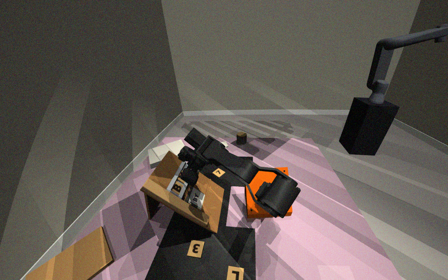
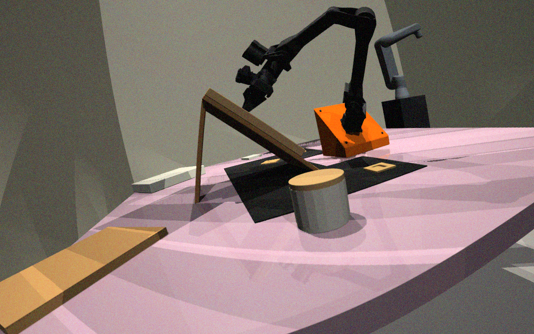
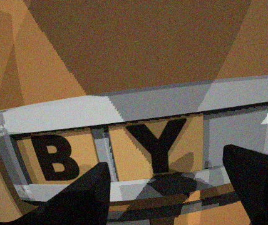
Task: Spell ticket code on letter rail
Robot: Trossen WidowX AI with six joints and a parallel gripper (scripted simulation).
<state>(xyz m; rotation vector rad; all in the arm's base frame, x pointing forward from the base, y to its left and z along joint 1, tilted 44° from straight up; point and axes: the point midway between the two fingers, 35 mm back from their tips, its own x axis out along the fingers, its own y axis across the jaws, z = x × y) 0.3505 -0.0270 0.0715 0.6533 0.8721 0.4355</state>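
The grey rail [image 1: 173, 181] [image 3: 171, 95] runs across the sloping wooden board [image 1: 215, 209] [image 2: 260, 131] [image 3: 140, 47]. The B tile [image 1: 177, 188] [image 3: 56, 156] sits inside it at the left end. The Y tile [image 3: 156, 147] is in the rail to its right, with a narrow gap between them. Bare rail shows right of Y. My gripper [image 1: 188, 181] [image 2: 246, 108] [image 3: 168, 162] is open around Y; the right finger stands clear of it and the left fingertip is near its left edge. The ticket [image 1: 196, 197] on the board reads BY.
A 3 tile [image 1: 195, 249] and two tiles [image 1: 235, 273] [image 1: 218, 172] marked 7 or L lie on black mats. A lidded canister [image 2: 318, 203] stands before the board. A wooden slab [image 1: 76, 257] [image 2: 69, 270] and a pale block [image 2: 167, 178] lie nearby.
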